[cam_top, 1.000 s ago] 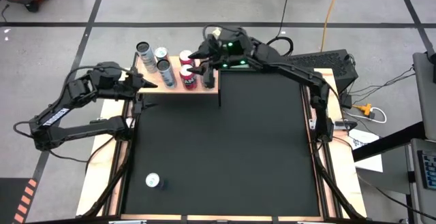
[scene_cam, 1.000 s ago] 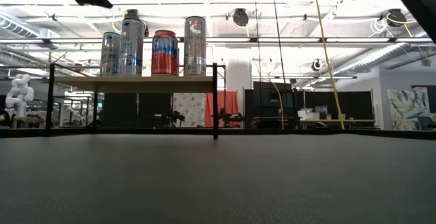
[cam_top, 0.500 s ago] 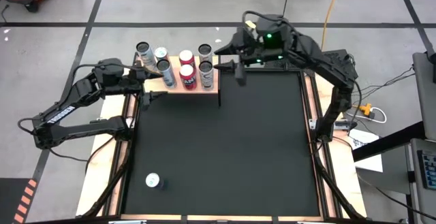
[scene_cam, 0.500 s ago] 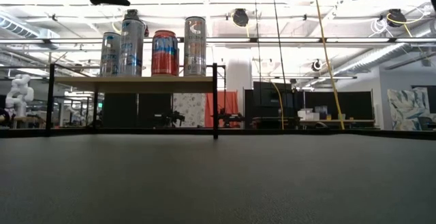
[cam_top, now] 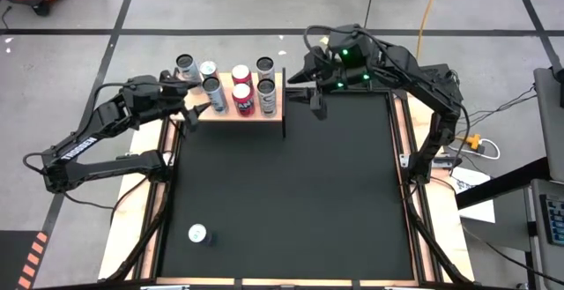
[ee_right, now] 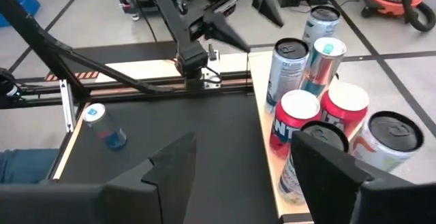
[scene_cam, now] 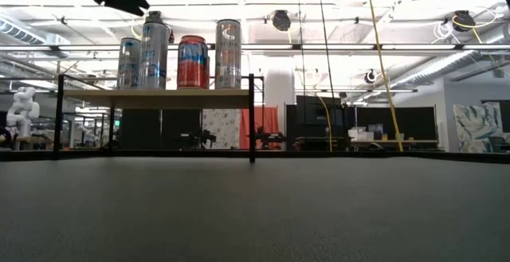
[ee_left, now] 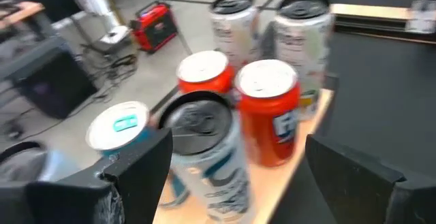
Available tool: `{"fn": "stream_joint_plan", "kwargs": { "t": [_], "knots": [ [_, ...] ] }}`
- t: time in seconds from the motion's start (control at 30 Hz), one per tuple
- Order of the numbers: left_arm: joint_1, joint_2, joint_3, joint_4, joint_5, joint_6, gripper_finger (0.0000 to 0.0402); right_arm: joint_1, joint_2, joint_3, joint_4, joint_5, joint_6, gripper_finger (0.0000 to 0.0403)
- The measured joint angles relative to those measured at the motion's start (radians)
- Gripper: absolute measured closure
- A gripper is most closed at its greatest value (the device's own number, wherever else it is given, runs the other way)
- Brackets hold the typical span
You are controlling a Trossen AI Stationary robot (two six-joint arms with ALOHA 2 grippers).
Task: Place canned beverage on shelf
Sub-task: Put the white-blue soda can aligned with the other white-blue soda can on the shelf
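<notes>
Pale wood is what I see first: the shelf (cam_top: pixel 236 114) at the far edge of the black tabletop (cam_top: pixel 291 193) carries six upright cans, two of them red (cam_top: pixel 242 101). One more silver can (cam_top: pixel 197 234) stands alone on the mat near the front left corner, well apart from the shelf. My left gripper (cam_top: pixel 196 106) hovers at the shelf's left end, fingers spread and empty. My right gripper (cam_top: pixel 308 87) hangs just beside the shelf's right end, fingers parted, holding nothing.

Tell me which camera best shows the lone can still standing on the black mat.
The high view: the can stands unobstructed on the mat. The right wrist view shows it far off; the low and left wrist views miss it.
</notes>
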Motion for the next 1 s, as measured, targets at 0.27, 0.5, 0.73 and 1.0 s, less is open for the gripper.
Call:
{"fn": "stream_joint_plan", "kwargs": {
  "t": [0.27,0.5,0.73,1.0],
  "knots": [
    [0.000,0.015,0.001,0.020,-0.124,-0.028,0.0065,0.024,0.006,0.000,-0.001,-0.001,-0.003,0.0183],
    [0.000,0.070,0.001,0.019,-0.153,-0.054,0.0065,0.039,0.006,0.000,-0.011,-0.001,-0.005,0.0183],
    [0.000,0.106,0.001,0.031,-0.196,-0.054,0.0065,0.043,0.006,0.000,-0.029,-0.001,-0.009,0.0183],
    [0.000,0.146,0.001,0.044,-0.186,-0.054,0.0065,0.043,0.006,0.000,-0.029,-0.001,-0.009,0.0183]
  ]
}}
